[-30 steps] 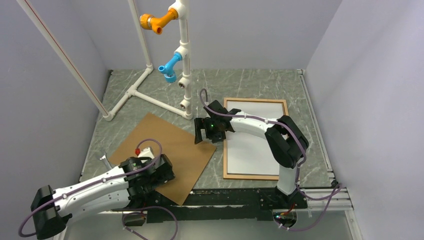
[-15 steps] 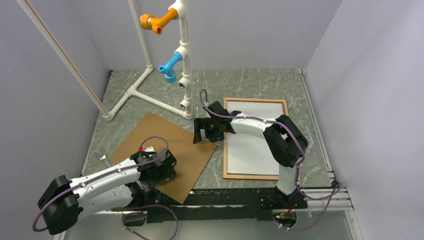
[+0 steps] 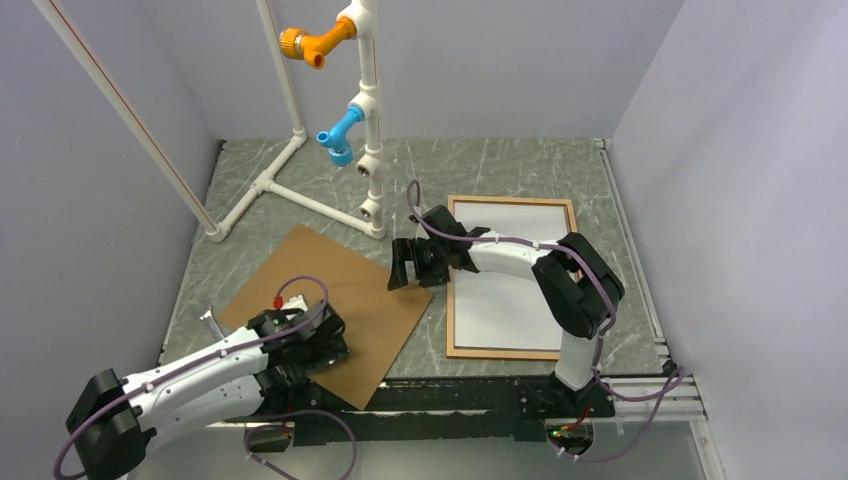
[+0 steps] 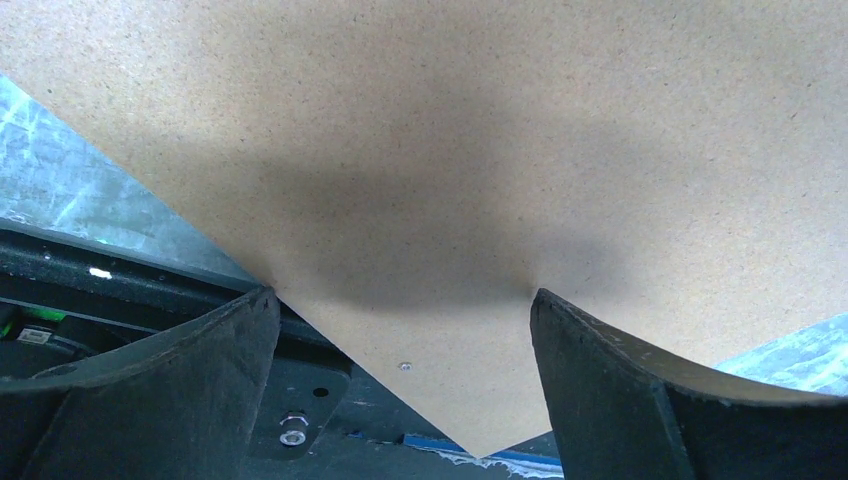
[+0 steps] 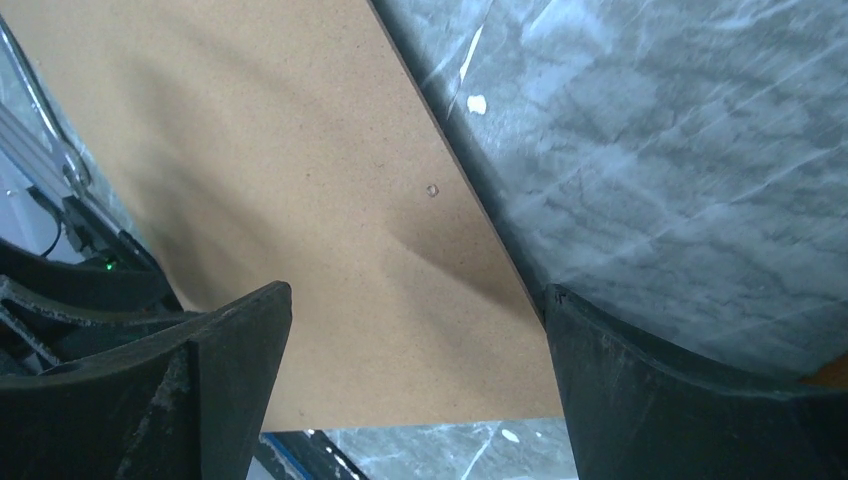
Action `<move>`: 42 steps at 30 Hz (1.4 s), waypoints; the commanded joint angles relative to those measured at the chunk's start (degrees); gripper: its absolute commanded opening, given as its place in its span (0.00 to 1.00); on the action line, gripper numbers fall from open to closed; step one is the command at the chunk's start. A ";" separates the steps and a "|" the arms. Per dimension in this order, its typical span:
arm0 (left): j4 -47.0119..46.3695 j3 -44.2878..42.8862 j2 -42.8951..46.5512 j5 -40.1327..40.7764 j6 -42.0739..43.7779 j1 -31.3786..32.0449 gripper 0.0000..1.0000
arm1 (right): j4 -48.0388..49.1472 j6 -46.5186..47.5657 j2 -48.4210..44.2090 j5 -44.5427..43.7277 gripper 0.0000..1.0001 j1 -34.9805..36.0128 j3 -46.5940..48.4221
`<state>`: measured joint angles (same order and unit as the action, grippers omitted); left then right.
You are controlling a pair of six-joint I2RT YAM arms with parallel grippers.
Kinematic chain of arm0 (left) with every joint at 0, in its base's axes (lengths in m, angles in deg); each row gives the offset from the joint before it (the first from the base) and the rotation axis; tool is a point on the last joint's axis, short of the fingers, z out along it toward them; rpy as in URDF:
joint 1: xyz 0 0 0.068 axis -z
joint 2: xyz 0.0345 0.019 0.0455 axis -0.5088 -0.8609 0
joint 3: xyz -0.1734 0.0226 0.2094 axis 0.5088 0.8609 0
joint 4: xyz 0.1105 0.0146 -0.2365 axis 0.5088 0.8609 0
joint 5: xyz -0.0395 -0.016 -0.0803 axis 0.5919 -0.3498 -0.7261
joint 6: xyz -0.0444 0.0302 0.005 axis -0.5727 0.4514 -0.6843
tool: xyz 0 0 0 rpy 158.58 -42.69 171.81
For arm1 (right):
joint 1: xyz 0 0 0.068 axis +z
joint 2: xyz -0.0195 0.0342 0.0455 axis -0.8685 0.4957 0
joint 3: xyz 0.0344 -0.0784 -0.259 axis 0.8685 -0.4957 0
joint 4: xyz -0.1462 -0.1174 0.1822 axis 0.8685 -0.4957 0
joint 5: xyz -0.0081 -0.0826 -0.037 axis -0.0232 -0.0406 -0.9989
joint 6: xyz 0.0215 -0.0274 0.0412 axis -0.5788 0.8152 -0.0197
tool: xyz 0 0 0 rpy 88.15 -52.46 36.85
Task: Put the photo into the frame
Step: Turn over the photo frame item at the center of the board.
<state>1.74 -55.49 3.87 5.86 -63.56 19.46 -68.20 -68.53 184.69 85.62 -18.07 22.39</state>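
Note:
The frame (image 3: 452,300), thin light-brown wood, lies flat on the right of the table. The photo (image 3: 505,290) lies inside it, white back up. A brown hardboard sheet (image 3: 330,290) lies to its left, turned diagonally. My left gripper (image 3: 333,348) (image 4: 402,300) hovers open over the sheet's near part, the sheet's near corner (image 4: 478,450) showing between its fingers. My right gripper (image 3: 403,266) (image 5: 415,295) hangs open over the sheet's right corner (image 5: 555,412), just left of the frame. Neither holds anything.
A white pipe stand (image 3: 365,120) with orange (image 3: 312,44) and blue (image 3: 338,135) fittings rises at the back left, its feet spreading over the table. A black rail (image 3: 450,395) runs along the near edge. Walls close in on three sides.
The left arm's elbow swung out and back while its gripper stayed over the sheet's near part. The right gripper crept slightly toward the frame.

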 commanded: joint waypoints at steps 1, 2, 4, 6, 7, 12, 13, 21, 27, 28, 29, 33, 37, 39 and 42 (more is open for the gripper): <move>-6.99 0.85 3.26 -1.03 1.64 -0.10 0.96 | 1.23 -3.43 -3.93 9.54 0.97 1.32 -2.66; -7.20 0.72 3.57 -1.56 1.93 -0.04 0.96 | 1.23 -3.67 -4.95 9.85 0.96 1.37 -3.03; -7.19 0.26 3.47 -2.50 2.50 -0.08 0.95 | 0.87 -4.00 -6.82 10.38 0.96 1.42 -3.60; -6.99 -0.72 3.00 -3.35 3.08 0.10 0.95 | 0.32 -4.41 -8.64 10.91 0.96 1.51 -4.01; -6.81 -1.24 2.79 -3.54 3.38 0.37 0.95 | 0.07 -4.61 -9.62 11.05 0.96 1.57 -4.25; -4.64 -4.21 2.12 -3.80 2.74 3.52 0.94 | 0.61 -7.02 -15.91 11.71 0.96 2.04 -7.63; -4.50 -4.63 2.05 -3.92 2.40 4.38 0.94 | 0.67 -7.46 -17.11 11.94 0.96 2.20 -8.46; -8.56 -6.00 -1.41 -5.61 -1.49 12.20 0.93 | -2.63 -8.48 -26.85 9.63 0.96 3.15 -15.15; -12.89 -8.09 -8.45 -5.40 -3.06 17.50 0.93 | -6.11 -8.47 -32.84 6.16 0.97 2.99 -19.50; -12.96 -8.96 -9.76 -5.13 -2.77 18.08 0.93 | -6.76 -8.35 -33.77 5.40 0.97 2.99 -19.98; -12.70 -10.05 -11.29 -4.92 -2.54 18.55 0.93 | -7.77 -8.10 -34.58 4.63 0.97 3.01 -20.28; -10.76 -13.63 -14.14 -3.67 -1.66 19.68 0.93 | -13.23 -7.00 -38.56 -0.14 0.97 3.09 -20.73; -9.90 -13.80 -13.81 -3.02 -2.02 19.92 0.94 | -18.46 -5.56 -40.55 -6.52 0.98 2.87 -20.68; -9.92 -12.65 -12.47 -2.82 -2.75 19.92 0.94 | -20.64 -4.41 -40.16 -9.42 0.99 2.67 -19.82; -9.45 -10.86 -9.92 -2.28 -3.69 19.92 0.95 | -21.70 -2.54 -38.23 -11.93 0.99 2.49 -18.71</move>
<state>-8.19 -67.67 -9.31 1.95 -65.05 39.00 -85.51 -73.56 145.17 79.79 -15.25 1.34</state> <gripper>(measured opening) 0.944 0.990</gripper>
